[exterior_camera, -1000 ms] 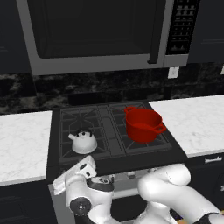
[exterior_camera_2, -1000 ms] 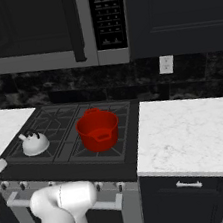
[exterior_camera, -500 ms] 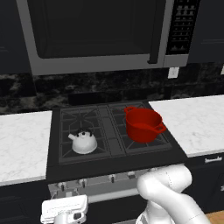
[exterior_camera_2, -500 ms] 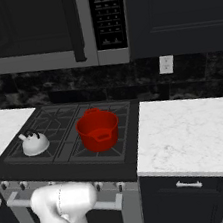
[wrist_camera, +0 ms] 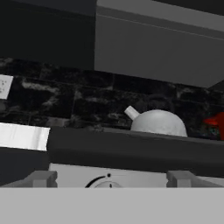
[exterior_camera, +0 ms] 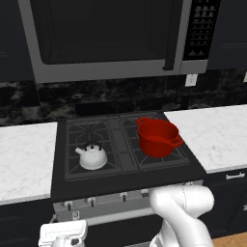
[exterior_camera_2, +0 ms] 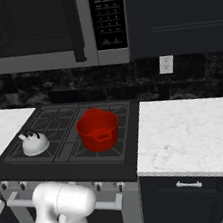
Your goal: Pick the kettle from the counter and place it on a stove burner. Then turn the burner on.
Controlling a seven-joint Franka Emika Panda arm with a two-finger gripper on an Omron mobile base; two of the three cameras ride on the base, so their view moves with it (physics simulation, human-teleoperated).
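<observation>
The small white-grey kettle sits on the front left stove burner of the black cooktop, spout to the left. My gripper is low in front of the stove, open, its fingertips spread wide on either side of a silver front knob. From there the kettle shows above the cooktop's front edge. In the left base view the white hand hangs below the row of knobs at the stove's left end. White marble counter flanks the cooktop.
A red two-handled pot stands on the right-hand burners. A microwave hangs above the stove. The oven handle runs under the knobs. Dark drawers sit below the right counter.
The arm has swung down and left. The hand has dropped from the cooktop's front edge to below the knob row. Kettle and pot have not moved.
</observation>
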